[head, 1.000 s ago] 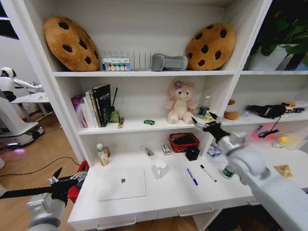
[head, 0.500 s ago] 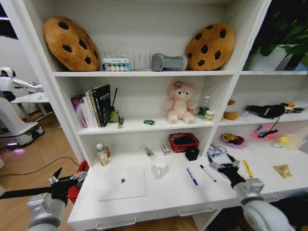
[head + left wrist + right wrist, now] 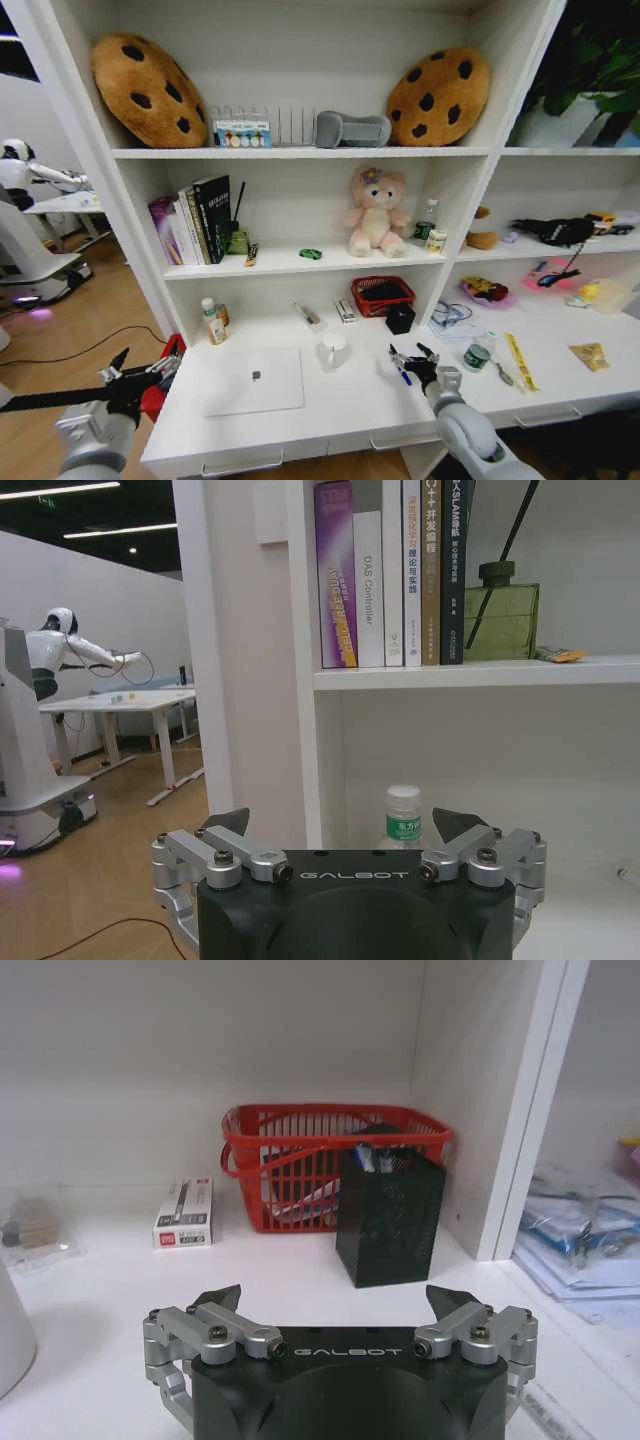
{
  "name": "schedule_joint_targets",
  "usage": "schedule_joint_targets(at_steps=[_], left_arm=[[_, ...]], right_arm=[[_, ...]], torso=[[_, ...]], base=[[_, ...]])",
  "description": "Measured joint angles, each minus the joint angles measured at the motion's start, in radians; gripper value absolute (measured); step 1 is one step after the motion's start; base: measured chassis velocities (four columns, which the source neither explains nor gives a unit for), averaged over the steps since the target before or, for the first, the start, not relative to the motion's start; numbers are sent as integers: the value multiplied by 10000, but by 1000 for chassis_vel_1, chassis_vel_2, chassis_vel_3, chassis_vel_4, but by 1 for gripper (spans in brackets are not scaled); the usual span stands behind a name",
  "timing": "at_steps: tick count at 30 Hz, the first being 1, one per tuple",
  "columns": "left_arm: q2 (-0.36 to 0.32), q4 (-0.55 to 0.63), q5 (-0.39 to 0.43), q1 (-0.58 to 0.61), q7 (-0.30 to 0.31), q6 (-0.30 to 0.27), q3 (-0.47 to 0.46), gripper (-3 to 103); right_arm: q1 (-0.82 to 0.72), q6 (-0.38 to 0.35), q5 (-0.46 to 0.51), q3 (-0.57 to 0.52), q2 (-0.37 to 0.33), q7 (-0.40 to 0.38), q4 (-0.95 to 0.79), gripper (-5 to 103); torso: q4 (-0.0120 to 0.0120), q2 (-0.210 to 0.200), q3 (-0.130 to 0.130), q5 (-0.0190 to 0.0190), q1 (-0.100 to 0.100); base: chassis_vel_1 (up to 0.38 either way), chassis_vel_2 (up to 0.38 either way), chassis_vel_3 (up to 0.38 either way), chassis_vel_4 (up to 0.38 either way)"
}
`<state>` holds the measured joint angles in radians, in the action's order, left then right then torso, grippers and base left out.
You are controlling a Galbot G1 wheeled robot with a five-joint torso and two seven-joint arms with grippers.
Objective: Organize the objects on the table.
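White shelving stands behind the table (image 3: 300,420), where the laptop (image 3: 255,381) lies left and the blue pen (image 3: 403,374) right. Directly over this pen hovers the right hand (image 3: 413,357), released and empty. At the near left waits the left hand (image 3: 140,375), also released. Sorting seems barely begun.

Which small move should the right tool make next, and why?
Probably lower a little onto the blue pen. The right tool hovers open just above it on the table, holding nothing, and the black mesh pen holder stands just ahead of it.
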<state>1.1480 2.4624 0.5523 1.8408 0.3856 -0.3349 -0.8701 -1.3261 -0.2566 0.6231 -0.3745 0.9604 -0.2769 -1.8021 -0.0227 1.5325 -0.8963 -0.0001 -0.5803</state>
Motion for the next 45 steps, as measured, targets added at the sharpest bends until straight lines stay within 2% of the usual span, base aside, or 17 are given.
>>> schedule_joint_targets(at_steps=[2,6,9,13,16,25,27,28,29,30,32,35,38,40,41,44,45], left_arm=[[0,0,0,0,0,0,0,100],[0,0,0,0,0,0,0,100],[0,0,0,0,0,0,0,100],[0,0,0,0,0,0,0,100],[0,0,0,0,0,0,0,100],[0,0,0,0,0,0,0,100],[0,0,0,0,0,0,0,100],[0,0,0,0,0,0,0,100],[0,-1,0,0,0,0,0,100],[0,0,0,0,0,0,0,100],[0,0,0,0,0,0,0,100],[0,0,0,1,0,0,0,100],[0,0,0,0,0,0,0,100],[0,0,0,0,0,0,0,100],[0,0,0,0,0,0,0,100],[0,-1,0,0,0,0,0,100],[0,-1,0,0,0,0,0,100]], right_arm=[[539,-322,494,445,-190,157,438,100],[899,-585,928,688,-309,302,694,100],[1271,-966,1658,814,-423,370,881,100],[1295,-1075,1826,817,-479,489,978,101],[1345,-1104,1817,813,-527,869,1317,94],[2013,-1125,1805,1172,-661,1187,2036,90],[2077,-1127,1811,1232,-669,1190,2056,86],[2111,-1150,1836,1282,-695,1210,2044,80],[2111,-1179,1870,1298,-707,1217,2016,80],[2082,-1227,1928,1320,-718,1220,1961,71],[2050,-1240,1930,1329,-721,1228,1957,71],[1962,-1273,1923,1332,-722,1187,1926,55],[1923,-1299,1932,1309,-722,1165,1896,50],[1894,-1317,1947,1270,-735,1154,1893,38],[1894,-1317,1947,1270,-735,1154,1893,38],[1868,-1367,2019,1254,-796,1117,1815,22],[1868,-1367,2019,1254,-796,1117,1815,22]], torso=[[1,0,0,1,0],[1,0,0,1,0],[2,0,0,1,0],[1,0,0,1,0],[0,1,1,3,0],[0,2,1,1,2],[2,2,1,3,2],[2,1,1,1,2],[1,2,1,1,2],[1,2,2,1,1],[1,2,2,1,2],[1,2,2,-1,2],[1,3,2,0,2],[0,2,2,-1,2],[0,2,2,-1,2],[1,2,2,2,2],[1,2,2,2,2]], base=[[0,0,0,0],[0,0,0,0],[0,0,0,0],[0,0,0,0],[0,0,0,0],[0,0,0,0],[0,0,0,0],[0,0,0,0],[0,0,0,0],[0,0,0,0],[0,0,0,0],[0,0,0,0],[0,0,0,0],[0,0,0,0],[0,0,0,0],[0,0,0,0],[0,0,0,0]])
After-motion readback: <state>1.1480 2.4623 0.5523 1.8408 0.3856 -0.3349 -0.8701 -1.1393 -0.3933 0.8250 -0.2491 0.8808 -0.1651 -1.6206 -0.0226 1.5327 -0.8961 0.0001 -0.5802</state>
